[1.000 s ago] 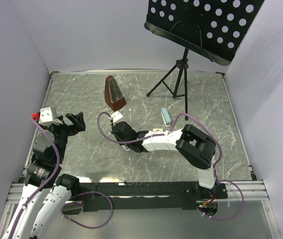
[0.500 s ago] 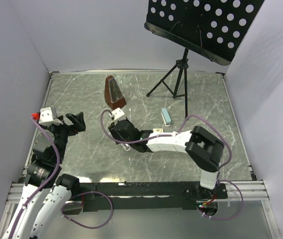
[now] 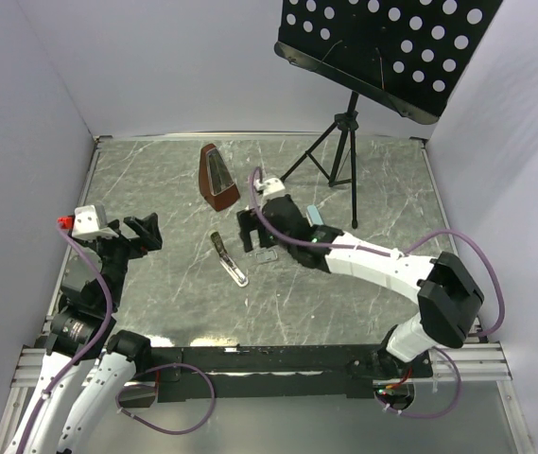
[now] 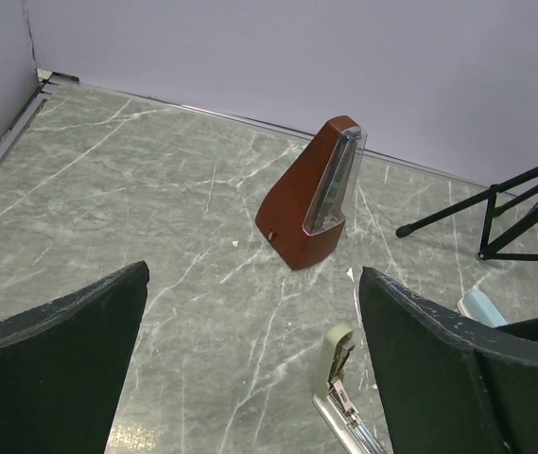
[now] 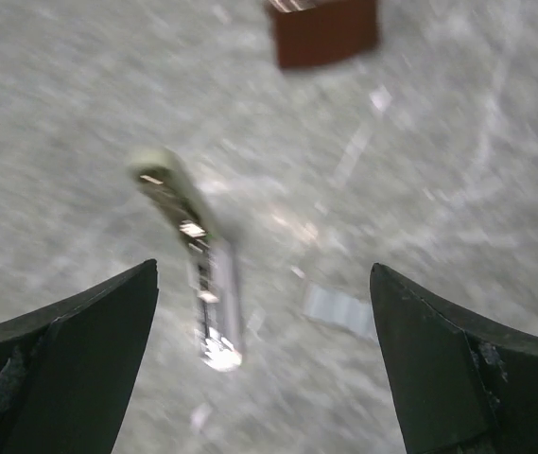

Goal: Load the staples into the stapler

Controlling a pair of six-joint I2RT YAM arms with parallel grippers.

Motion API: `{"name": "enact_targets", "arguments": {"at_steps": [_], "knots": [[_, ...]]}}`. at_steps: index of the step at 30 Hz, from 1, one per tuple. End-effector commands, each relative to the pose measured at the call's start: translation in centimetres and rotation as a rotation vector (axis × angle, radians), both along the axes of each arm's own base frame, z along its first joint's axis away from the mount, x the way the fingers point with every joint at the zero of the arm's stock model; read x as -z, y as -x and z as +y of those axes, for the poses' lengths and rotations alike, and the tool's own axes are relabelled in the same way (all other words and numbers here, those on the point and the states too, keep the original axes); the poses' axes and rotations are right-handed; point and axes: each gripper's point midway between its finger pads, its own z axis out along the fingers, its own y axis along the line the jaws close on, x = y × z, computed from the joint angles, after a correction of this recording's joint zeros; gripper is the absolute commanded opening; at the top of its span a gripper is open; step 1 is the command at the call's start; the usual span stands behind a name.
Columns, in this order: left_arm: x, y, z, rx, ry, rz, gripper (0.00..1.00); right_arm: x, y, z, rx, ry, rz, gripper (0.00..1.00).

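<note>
Grey marbled table (image 3: 155, 180) carries a black perforated music stand (image 3: 363, 59) at far right and a brown wooden metronome (image 3: 217, 178) at the back. Right gripper (image 3: 247, 231), fingers spread wide and empty, hangs near the cream-handled metal stapler (image 3: 229, 257), which lies opened flat, centre-left. Left gripper (image 3: 143, 232) stands well apart, likewise spread and empty. A small translucent grey-blue piece (image 3: 266, 255) lies just beside the stapler. It is the strip of staples. Risk: a descending finger strikes the open magazine and skids the stapler.

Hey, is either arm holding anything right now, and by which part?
Nothing is held. Left tool and right tool are open and empty; the stapler lies on the table.
</note>
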Motion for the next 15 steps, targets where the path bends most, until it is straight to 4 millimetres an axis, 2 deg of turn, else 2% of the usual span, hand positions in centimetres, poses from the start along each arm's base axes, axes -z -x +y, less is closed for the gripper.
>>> {"name": "enact_targets", "arguments": {"at_steps": [1, 3, 6, 11, 12, 15], "knots": [[-1.3, 0.1, -0.1, 0.008, 0.018, -0.054, 0.97, 1.8, 0.3, -3.3, 0.037, 0.101, 0.169, 1.00], [-1.3, 0.1, -0.1, 0.009, 0.019, -0.055, 0.97, 2.7, 0.4, -4.1, 0.040, 0.158, 0.212, 0.98], [-1.3, 0.1, -0.1, 0.011, 0.018, -0.054, 0.97, 4.1, 0.4, -4.9, 0.049, 0.224, 0.279, 0.89], [-1.1, -0.1, -0.2, 0.014, 0.016, -0.046, 0.97, 6.6, 0.1, -4.3, 0.024, 0.305, 0.360, 0.76], [-1.0, -0.1, -0.2, 0.012, 0.016, -0.045, 0.97, 6.9, 0.1, -4.3, 0.027, 0.316, 0.372, 0.69], [-1.1, -0.1, -0.2, 0.011, 0.015, -0.046, 0.97, 7.9, -0.4, -3.9, 0.034, 0.342, 0.391, 0.60]]}}
